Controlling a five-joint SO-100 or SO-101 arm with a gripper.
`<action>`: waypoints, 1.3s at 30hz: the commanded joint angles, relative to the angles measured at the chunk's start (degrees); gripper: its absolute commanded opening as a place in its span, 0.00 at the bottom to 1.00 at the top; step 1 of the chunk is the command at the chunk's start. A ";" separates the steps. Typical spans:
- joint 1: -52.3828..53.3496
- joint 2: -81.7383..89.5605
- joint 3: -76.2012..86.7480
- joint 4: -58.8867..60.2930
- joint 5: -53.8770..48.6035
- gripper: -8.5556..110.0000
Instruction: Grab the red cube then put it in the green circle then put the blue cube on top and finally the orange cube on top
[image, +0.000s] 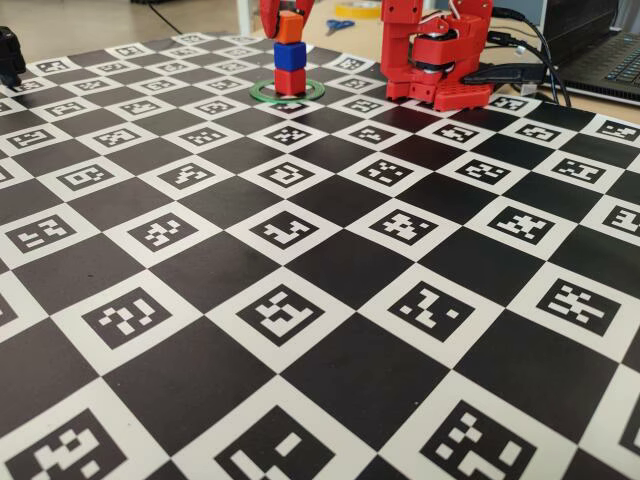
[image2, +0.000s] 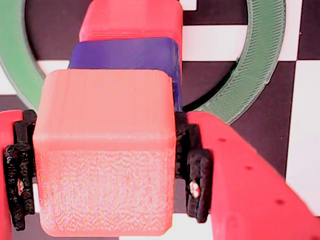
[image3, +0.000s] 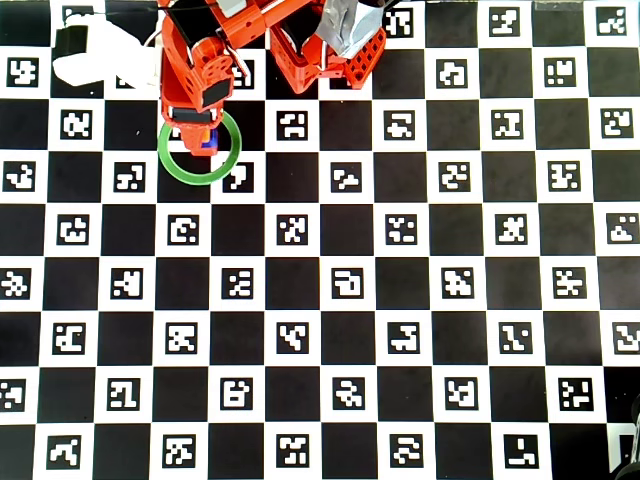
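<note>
**Three cubes stacked in the ring**

My gripper holds the orange cube on top of the blue cube. Below sits the red cube, inside the green circle on the checkered desk.

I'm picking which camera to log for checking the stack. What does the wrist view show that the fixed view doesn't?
Only the wrist view shows the black pads pressed against both sides of the orange cube, so the grip is clear.

Only the fixed view shows the stack in profile: red cube at the bottom, blue cube on it, orange on top, plus the arm's base and the checkered board.

Both show all three cubes, the green circle and the gripper.
</note>
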 joint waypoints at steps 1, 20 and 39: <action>0.44 0.53 -1.05 0.44 -0.26 0.15; 0.44 1.05 -1.76 2.64 0.88 0.31; 0.62 1.32 -3.25 4.57 1.49 0.58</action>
